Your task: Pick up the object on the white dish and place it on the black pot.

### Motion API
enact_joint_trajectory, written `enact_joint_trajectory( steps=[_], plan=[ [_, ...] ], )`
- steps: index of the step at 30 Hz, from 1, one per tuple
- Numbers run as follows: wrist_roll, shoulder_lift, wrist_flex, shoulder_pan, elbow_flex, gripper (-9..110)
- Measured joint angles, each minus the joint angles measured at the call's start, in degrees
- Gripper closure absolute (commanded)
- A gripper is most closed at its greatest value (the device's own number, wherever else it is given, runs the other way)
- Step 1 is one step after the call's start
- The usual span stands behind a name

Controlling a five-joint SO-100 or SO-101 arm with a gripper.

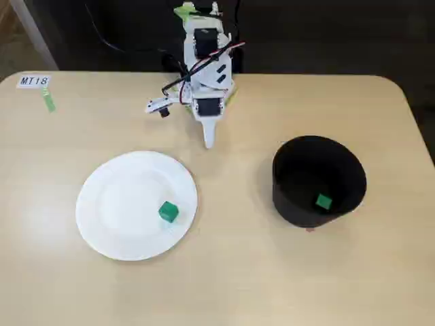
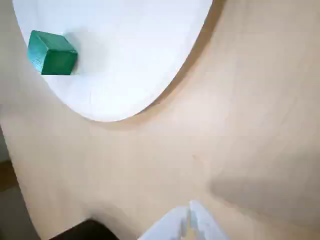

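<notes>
white dish [image 2: 125, 60] cropped at top, end effector [image 2: 190, 212] mostly cropped

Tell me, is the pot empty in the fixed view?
No, a green cube lies inside the pot, near its wall at the front.

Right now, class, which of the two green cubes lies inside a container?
The green cube in the black pot; the other cube sits openly on the white plate.

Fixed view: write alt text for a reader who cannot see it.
A small green cube sits on a white paper plate at left on a tan table; a second green cube lies inside a black pot at right. The arm's gripper rests behind them.
</notes>
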Motion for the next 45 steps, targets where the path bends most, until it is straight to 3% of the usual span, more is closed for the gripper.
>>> enact_joint_trajectory(
  steps=[5, 14, 18, 24, 29, 45],
  plan=[
    [1.6, 0.0, -6.9, 2.2, 0.0, 101],
    [-0.8, 0.0, -8.5, 1.0, -0.3, 102],
    [-4.4, -1.5, -8.4, 2.6, -9.3, 102],
    [-7.7, -26.2, -7.0, 5.2, -32.2, 102],
    [-6.2, -36.7, -5.2, 9.1, -40.3, 102],
    [12.0, -75.1, -1.8, 11.0, -61.0, 102]
  ],
)
